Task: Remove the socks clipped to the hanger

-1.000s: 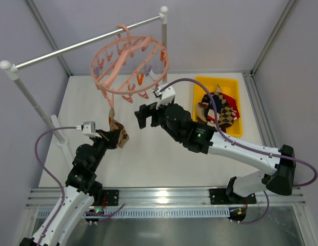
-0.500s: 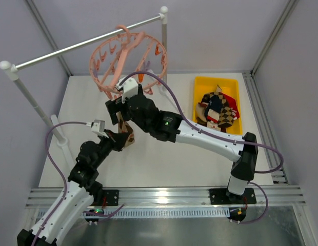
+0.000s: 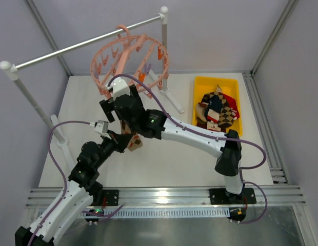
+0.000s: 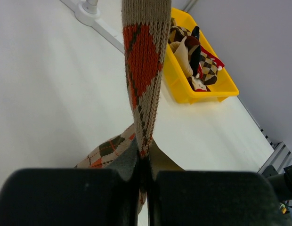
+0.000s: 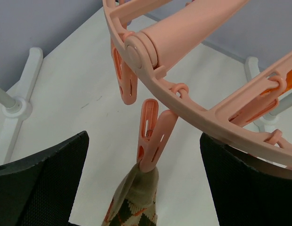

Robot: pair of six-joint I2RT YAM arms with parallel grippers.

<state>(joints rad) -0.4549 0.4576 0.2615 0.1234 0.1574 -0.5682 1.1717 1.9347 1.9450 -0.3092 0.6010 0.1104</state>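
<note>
The salmon-pink hanger (image 3: 129, 60) hangs by its hook from the rail. One argyle sock (image 5: 135, 203) in tan, brown and orange hangs from a pink clip (image 5: 153, 135) on the hanger's ring (image 5: 186, 100). My left gripper (image 4: 144, 165) is shut on the sock's middle and holds it taut. In the top view this gripper (image 3: 123, 139) sits just below the hanger. My right gripper (image 5: 143, 141) is open, one finger on each side of the clip without touching it. In the top view the right gripper (image 3: 117, 106) is under the ring's near edge. More socks (image 3: 218, 109) lie in the bin.
A yellow bin (image 3: 215, 80) stands at the right of the table. The grey rail (image 3: 82, 45) rests on two white posts (image 3: 164, 31), whose feet (image 3: 172, 100) spread over the tabletop. Empty clips (image 5: 126, 82) dangle from the ring. The enclosure walls stand close around.
My right arm swung left from the table's middle up to the hanger, its open jaws now either side of the clip. The left gripper shifted slightly right with the sock. The hanger swayed.
</note>
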